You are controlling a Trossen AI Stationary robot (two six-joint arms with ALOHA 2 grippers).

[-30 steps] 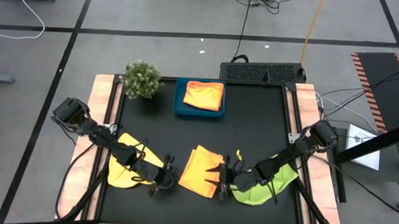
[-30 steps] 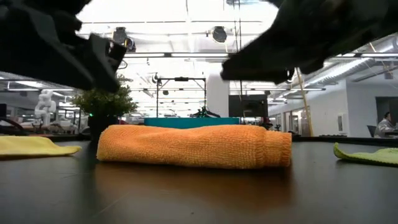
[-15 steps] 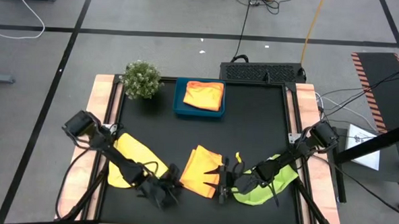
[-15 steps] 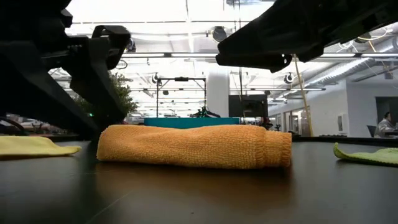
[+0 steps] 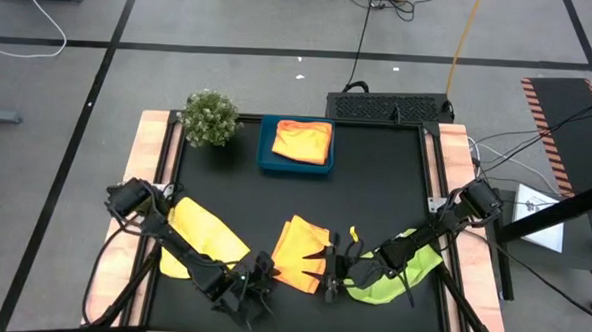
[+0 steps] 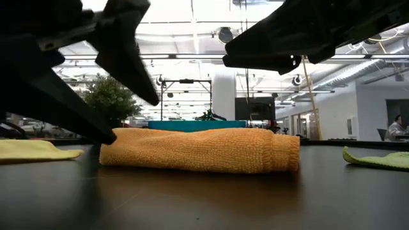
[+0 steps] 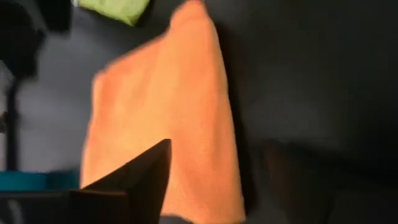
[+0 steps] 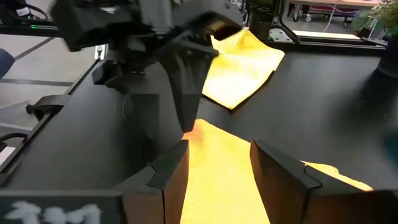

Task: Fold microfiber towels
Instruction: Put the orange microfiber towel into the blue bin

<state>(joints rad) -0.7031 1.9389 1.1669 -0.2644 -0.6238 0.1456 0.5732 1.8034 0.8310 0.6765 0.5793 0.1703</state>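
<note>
So the folded orange-yellow microfiber towel (image 5: 298,252) sits on the black tabletop (image 5: 375,189) near the front edge, roughly in the middle, and both arms are crowded in on it. The left gripper (image 5: 254,284) is down low at the towel's near-left corner; in the low view its dark fingers (image 6: 124,61) are spread wide apart, one tip down at the towel's left end and the other slanting above it, with nothing held. The right gripper (image 5: 328,273) hangs over the towel's right edge, fingers (image 8: 283,168) parted too, and its wrist view looks slantwise across the table, with orange cloth between them, not clamped on it as far as I can see.

A flat yellow microfiber towel (image 5: 201,240) lies off to the left under the left arm, and a lime green microfiber towel (image 5: 402,271) lies to the right under the right arm. At the far side there's a blue rectangular tray (image 5: 297,146) with another folded orange-yellow towel (image 5: 303,140) in it, and a small green bushy plant (image 5: 210,116) just left of the tray.
</note>
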